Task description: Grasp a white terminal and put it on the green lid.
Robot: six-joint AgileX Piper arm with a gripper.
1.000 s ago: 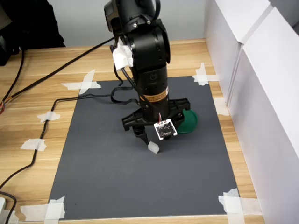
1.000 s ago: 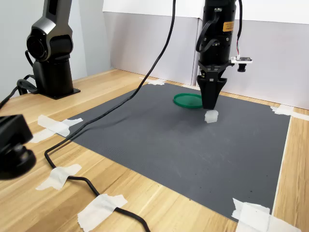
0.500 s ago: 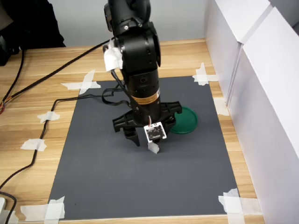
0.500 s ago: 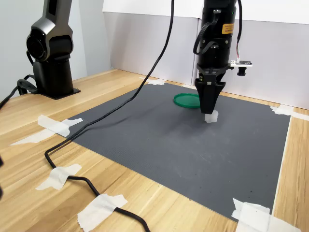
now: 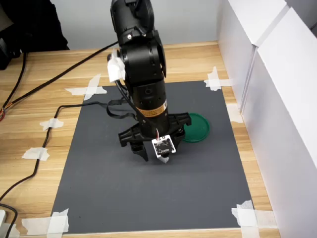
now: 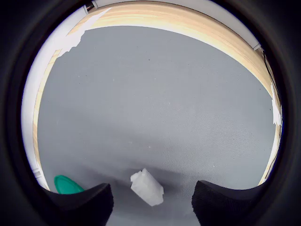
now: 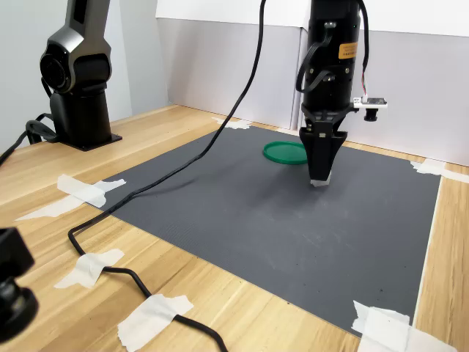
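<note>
A light wooden tabletop (image 5: 44, 104) with visible plank grain carries a dark grey rectangular mat (image 5: 124, 198), fixed at its corners by strips of white masking tape (image 5: 88, 88). White flat panels (image 5: 277, 99) stand upright along the tabletop's edge on the first exterior view's right; in the second exterior view they close off the far edge. A plain pale grey wall (image 7: 139, 51) rises behind the tabletop's far left corner in the second exterior view. Lighting is even and diffuse, casting only soft shadows on the mat.

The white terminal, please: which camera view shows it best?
The wrist view: the white terminal lies unobstructed between the open tool's fingers. In both exterior views the arm and tool hide nearly all of it.
</note>
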